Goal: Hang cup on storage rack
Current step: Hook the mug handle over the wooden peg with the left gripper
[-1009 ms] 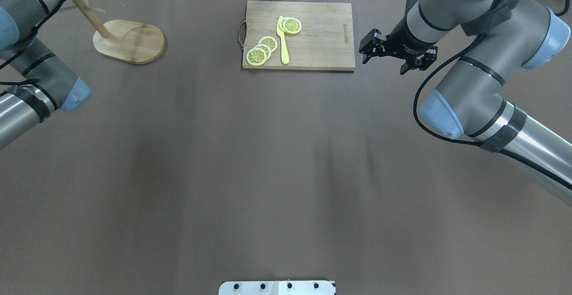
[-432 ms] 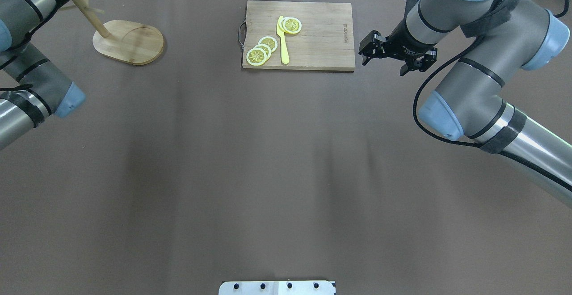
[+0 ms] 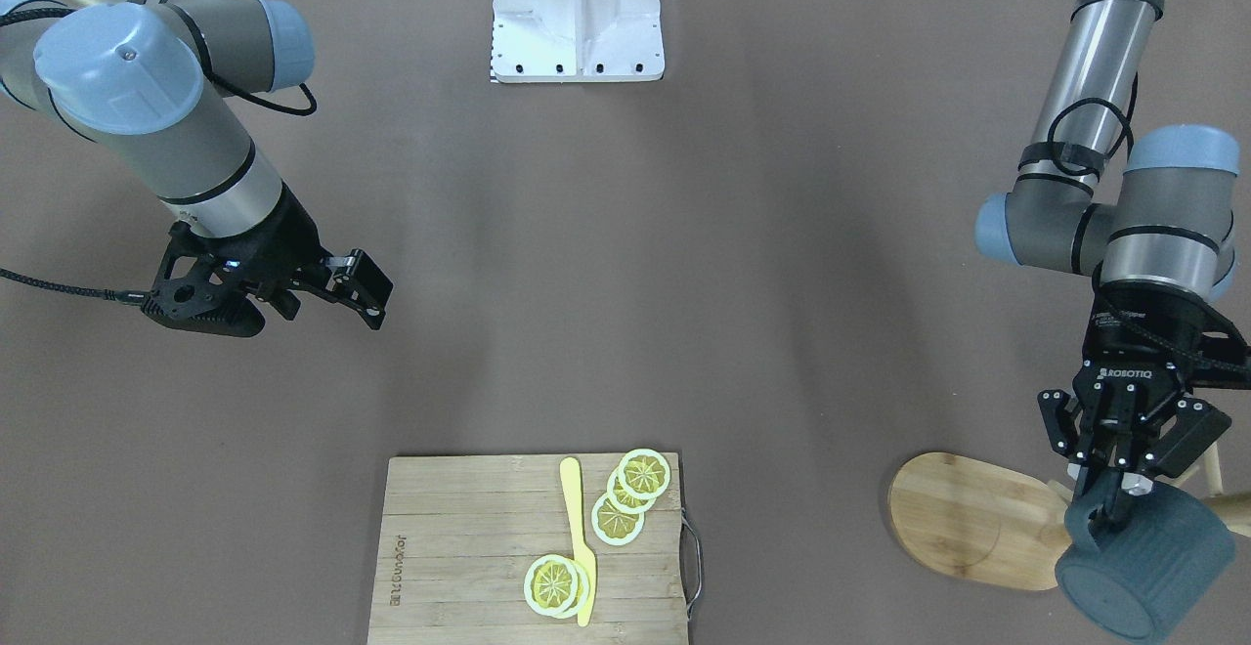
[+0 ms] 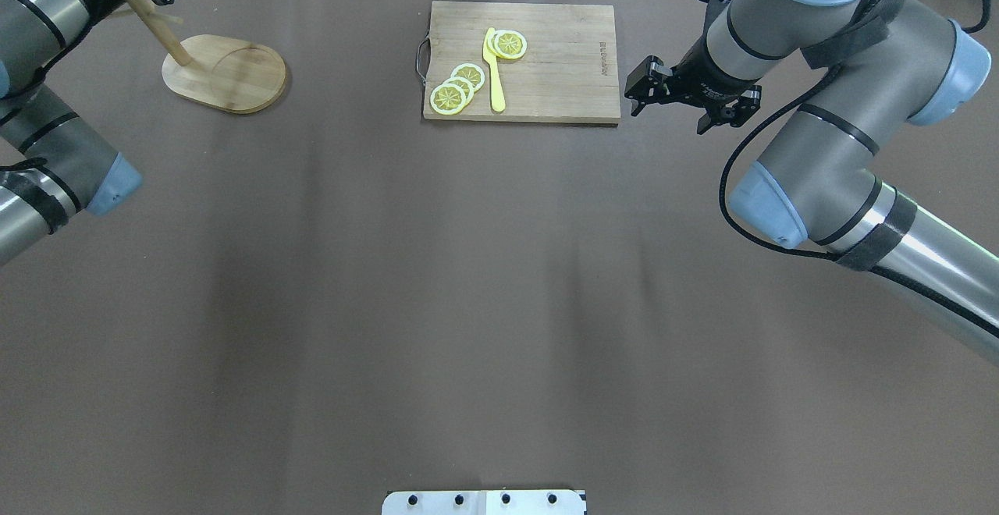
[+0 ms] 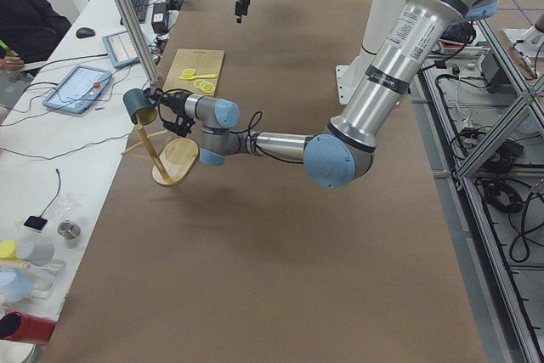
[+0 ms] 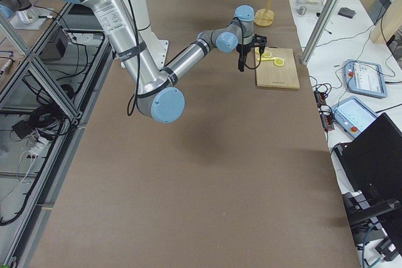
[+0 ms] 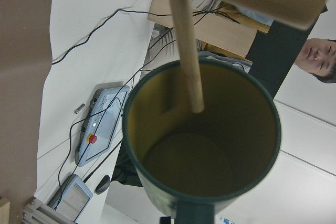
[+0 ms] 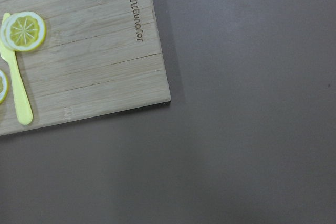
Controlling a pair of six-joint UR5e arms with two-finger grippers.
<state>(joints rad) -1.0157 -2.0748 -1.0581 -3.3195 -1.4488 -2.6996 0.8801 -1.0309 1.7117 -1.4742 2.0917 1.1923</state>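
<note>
My left gripper (image 3: 1114, 513) is shut on the handle of the dark slate-blue cup (image 3: 1143, 567) and holds it tilted beside the wooden storage rack (image 3: 968, 518). In the left wrist view a thin peg (image 7: 186, 45) of the rack points into the cup's yellowish-green mouth (image 7: 205, 145). The exterior left view shows the cup (image 5: 138, 104) up at the top of the rack (image 5: 174, 163). In the overhead view the cup is out of frame; only the rack's base (image 4: 225, 72) and pole show. My right gripper (image 4: 640, 87) is open and empty, hovering off the cutting board's right end.
A bamboo cutting board (image 4: 562, 70) with a metal handle lies at the far middle, with lemon slices (image 4: 456, 90) and a yellow knife (image 4: 493, 70) on it. A white mount plate (image 3: 579, 15) is at the robot's side. Brown mat covers the table.
My left arm has shifted a little to the left and nearer to me at the rack. My right gripper has barely drifted.
</note>
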